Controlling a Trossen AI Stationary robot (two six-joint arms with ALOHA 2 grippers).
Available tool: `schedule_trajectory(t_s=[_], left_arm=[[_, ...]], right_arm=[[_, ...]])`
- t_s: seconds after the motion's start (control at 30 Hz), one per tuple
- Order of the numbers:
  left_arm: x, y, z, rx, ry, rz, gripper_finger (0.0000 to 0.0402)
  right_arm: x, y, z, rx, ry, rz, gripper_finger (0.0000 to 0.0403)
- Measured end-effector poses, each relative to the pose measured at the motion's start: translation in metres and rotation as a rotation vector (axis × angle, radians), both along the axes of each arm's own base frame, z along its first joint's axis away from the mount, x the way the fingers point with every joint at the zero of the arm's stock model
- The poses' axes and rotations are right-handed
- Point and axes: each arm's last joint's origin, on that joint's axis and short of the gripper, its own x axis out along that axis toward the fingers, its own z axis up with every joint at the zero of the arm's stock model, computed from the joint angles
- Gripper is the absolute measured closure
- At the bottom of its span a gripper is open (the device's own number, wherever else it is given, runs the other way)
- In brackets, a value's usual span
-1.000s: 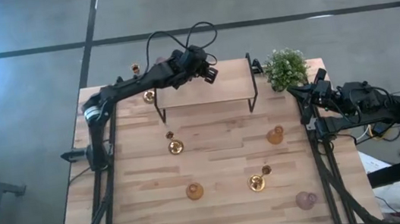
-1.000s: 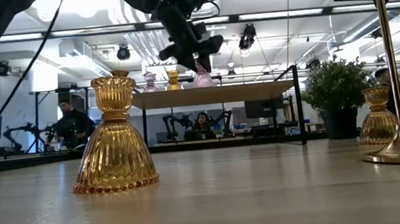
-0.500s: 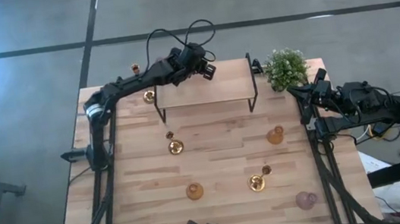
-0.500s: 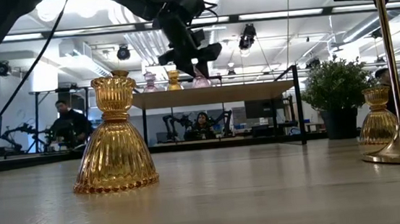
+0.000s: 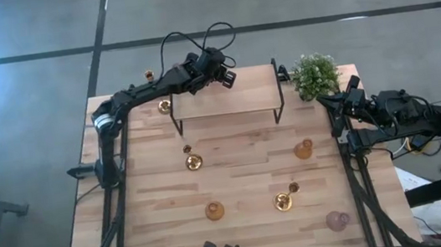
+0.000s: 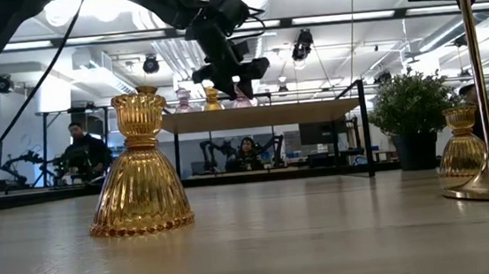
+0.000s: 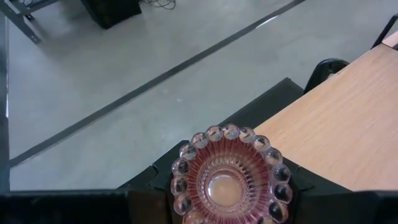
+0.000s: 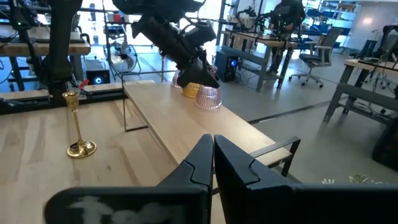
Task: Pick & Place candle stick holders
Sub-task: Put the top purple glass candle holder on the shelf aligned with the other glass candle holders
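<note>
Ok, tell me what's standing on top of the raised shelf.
On the shelf stand a pink holder and an amber holder. The left gripper holds another pink holder at the shelf; its own base is hidden.

Two dark jointed arms (image 5: 145,90), looping black cables (image 5: 193,38)

Wooden table (image 5: 234,164) carries a raised shelf (image 5: 242,95), scattered candle stick holders (image 5: 214,211) and a plant (image 5: 314,74).

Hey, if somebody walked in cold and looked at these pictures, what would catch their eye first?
Probably the left gripper holding a pink glass holder just above the raised wooden shelf at the table's far side. Next, the big amber glass holder close in the low view.
</note>
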Motion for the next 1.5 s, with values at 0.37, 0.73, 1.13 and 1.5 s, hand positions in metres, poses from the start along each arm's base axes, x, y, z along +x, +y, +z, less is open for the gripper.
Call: schedule_trajectory(t_s=[0.37, 0.73, 1.13, 1.5], left_arm=[[0.0005, 0.0012, 0.0008, 0.010, -0.004, -0.015, 0.0251], [0.0001, 0.0013, -0.0030, 0.010, 0.005, -0.008, 0.0247], [0.0010, 0.0018, -0.0017, 0.024, -0.004, -0.013, 0.0238], [0.0009, 0.0018, -0.0021, 0.024, -0.002, -0.013, 0.0236]], right_arm=[[0.0000, 0.0000, 0.0000, 0.000, 0.000, 0.000, 0.0394], [0.0000, 0.0000, 0.0000, 0.000, 0.000, 0.000, 0.0394], [0.0000, 0.0000, 0.0000, 0.000, 0.000, 0.000, 0.0394], [0.0000, 0.0000, 0.0000, 0.000, 0.000, -0.001, 0.0394]])
